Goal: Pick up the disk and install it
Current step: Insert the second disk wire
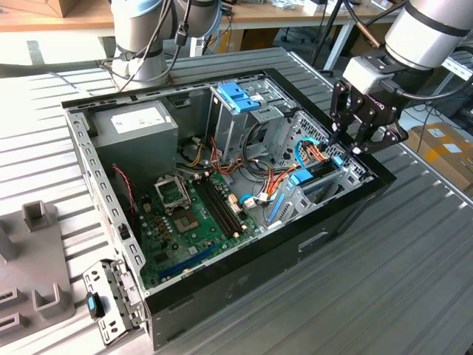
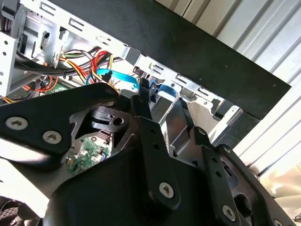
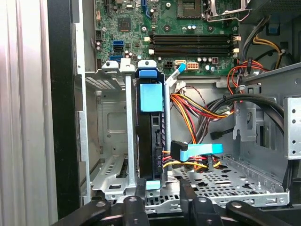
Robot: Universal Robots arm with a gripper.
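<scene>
Currently the black multi-link gripper (image 1: 353, 145) on the silver-and-grey robot arm (image 1: 425, 33) hangs over the drive cage at the exterior view's right end of the open black desktop computer case (image 1: 244, 259). The disk (image 3: 151, 136), a flat metal hard drive with blue plastic side rails, stands on edge in a slot of the bare-metal drive cage (image 3: 110, 141), near the case's black side wall. In the first wrist view its blue rail tab faces the green motherboard (image 3: 188, 28), and the gripper's black fingertips (image 3: 136, 207) sit at the near edge of the disk, one on each side of it. The jaws are opening, not clenching the disk: in both wrist views the fingers straddle the slot. A flat blue data cable (image 3: 197, 150) and a bundle of red, orange and yellow power wires (image 3: 193, 106) lie just beside the disk. In the exterior view, a grey power supply box with a white label (image 1: 137, 126) occupies the far left corner of the case, and a bare blue plastic bracket (image 1: 238, 97) rests on the upper bay, well apart from the gripper. The case lies on a ribbed grey metal table (image 1: 384, 281).
</scene>
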